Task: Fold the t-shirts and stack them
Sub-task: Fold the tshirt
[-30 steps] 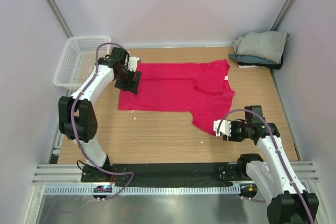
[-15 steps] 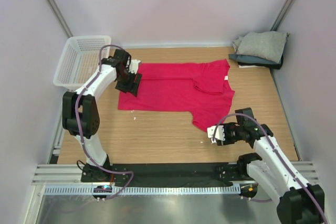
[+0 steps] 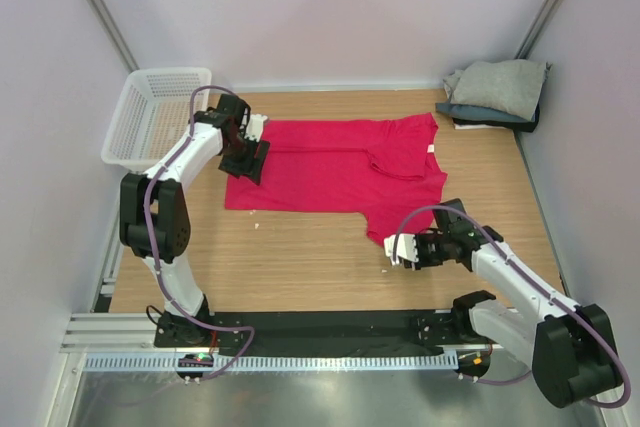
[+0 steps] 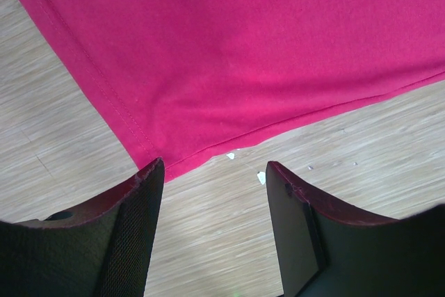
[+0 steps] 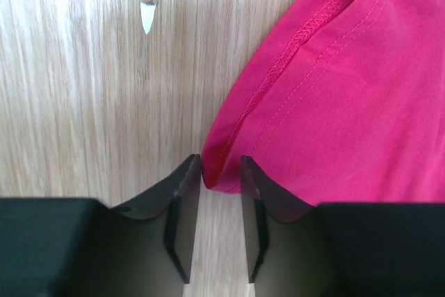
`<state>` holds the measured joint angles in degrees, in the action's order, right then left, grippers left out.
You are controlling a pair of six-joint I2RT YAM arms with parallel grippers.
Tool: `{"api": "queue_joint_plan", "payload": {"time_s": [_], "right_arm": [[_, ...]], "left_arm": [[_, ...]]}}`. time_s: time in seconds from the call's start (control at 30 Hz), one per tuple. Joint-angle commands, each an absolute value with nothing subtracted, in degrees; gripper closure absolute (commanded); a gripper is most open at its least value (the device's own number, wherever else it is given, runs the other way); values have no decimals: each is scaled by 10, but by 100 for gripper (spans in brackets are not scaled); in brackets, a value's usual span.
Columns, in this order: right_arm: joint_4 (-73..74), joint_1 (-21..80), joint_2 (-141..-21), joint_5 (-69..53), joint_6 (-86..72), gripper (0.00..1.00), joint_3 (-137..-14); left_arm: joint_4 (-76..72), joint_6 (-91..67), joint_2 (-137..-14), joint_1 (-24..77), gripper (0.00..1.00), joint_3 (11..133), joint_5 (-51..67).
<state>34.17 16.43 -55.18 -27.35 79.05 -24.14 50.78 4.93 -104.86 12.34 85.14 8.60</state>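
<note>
A crimson-pink t-shirt (image 3: 340, 172) lies spread flat on the wooden table. My left gripper (image 3: 247, 159) hovers over its left edge. In the left wrist view the gripper (image 4: 215, 172) is open, with bare wood between its fingers and the t-shirt's (image 4: 243, 46) hemmed corner by the left fingertip. My right gripper (image 3: 395, 250) is low at the shirt's near corner. In the right wrist view its jaws (image 5: 221, 165) stand narrowly apart, and the rolled edge of the t-shirt (image 5: 348, 88) lies between the fingertips. Folded t-shirts are stacked at the back right: light grey (image 3: 500, 85) on dark blue-grey (image 3: 490, 117).
A white mesh basket (image 3: 150, 117) stands at the back left, beside the left arm. Small white scraps (image 5: 147, 15) lie on the wood near the shirt's edges. Grey walls close in the table on three sides.
The right gripper has moved left along the table to the shirt's near corner and its jaws have narrowed around the edge. The left gripper shifted slightly and stays open.
</note>
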Motion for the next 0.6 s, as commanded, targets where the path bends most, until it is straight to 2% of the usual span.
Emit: {"api": "queue_joint_plan", "payload": {"time_s": [0.0, 0.03, 0.07, 0.17, 0.4, 0.57], "right_arm": [[320, 170, -551, -257, 775, 70, -250], [319, 169, -548, -251, 769, 75, -250], [320, 170, -543, -249, 765, 86, -253], [323, 170, -527, -236, 756, 96, -258], [323, 170, -490, -213, 719, 99, -294], [313, 170, -497, -200, 696, 99, -305]], "left_arm": [[495, 54, -1049, 120, 38, 856, 83], [495, 54, -1050, 120, 38, 858, 82], [497, 54, -1050, 120, 38, 859, 82], [498, 54, -1049, 119, 38, 859, 82], [532, 36, -1042, 87, 38, 837, 113], [546, 47, -1052, 67, 40, 820, 85]]}}
